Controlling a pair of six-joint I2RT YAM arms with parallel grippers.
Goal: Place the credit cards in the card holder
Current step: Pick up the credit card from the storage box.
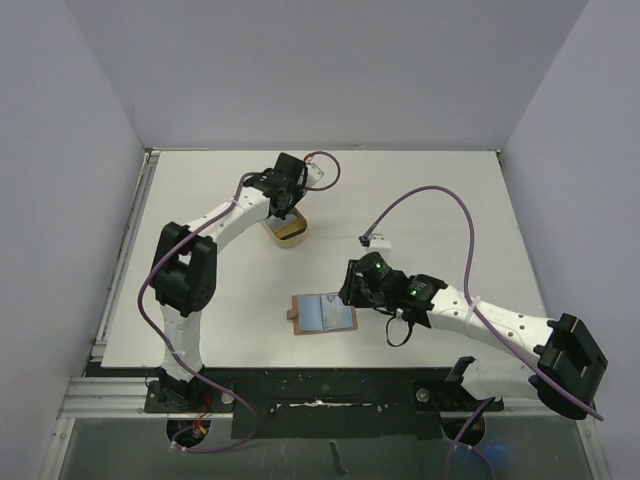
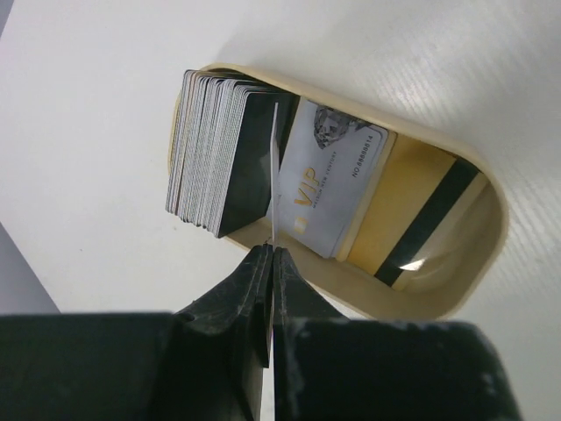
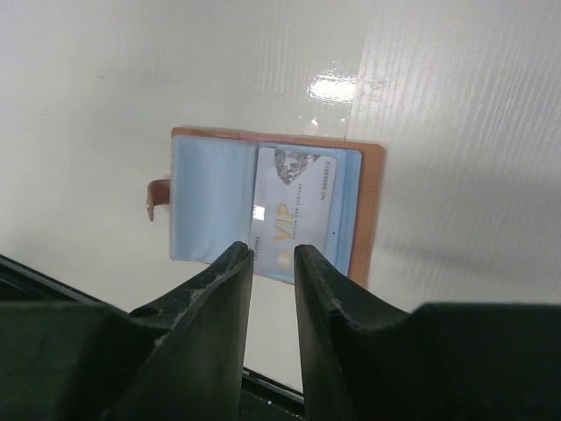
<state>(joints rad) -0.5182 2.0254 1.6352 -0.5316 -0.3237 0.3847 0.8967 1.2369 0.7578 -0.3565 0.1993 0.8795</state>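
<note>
My left gripper [image 2: 273,251] is shut on a thin card [image 2: 274,175] seen edge-on, held upright over the tan oval tray [image 2: 438,298]. In the tray stand a stack of dark and grey credit cards [image 2: 219,158], a silver VIP card [image 2: 331,180] and a gold card with a black stripe [image 2: 421,224]. The brown card holder [image 3: 372,210] lies open on the table, blue-grey inside. A silver VIP card [image 3: 294,210] lies on its right pocket. My right gripper [image 3: 272,254] is narrowly open and empty, just above that card's near edge.
In the top view the tray [image 1: 290,236] is at the table's middle back under my left gripper [image 1: 287,207]. The card holder [image 1: 322,314] lies near the front edge, left of my right gripper [image 1: 352,292]. Purple cables loop over both arms.
</note>
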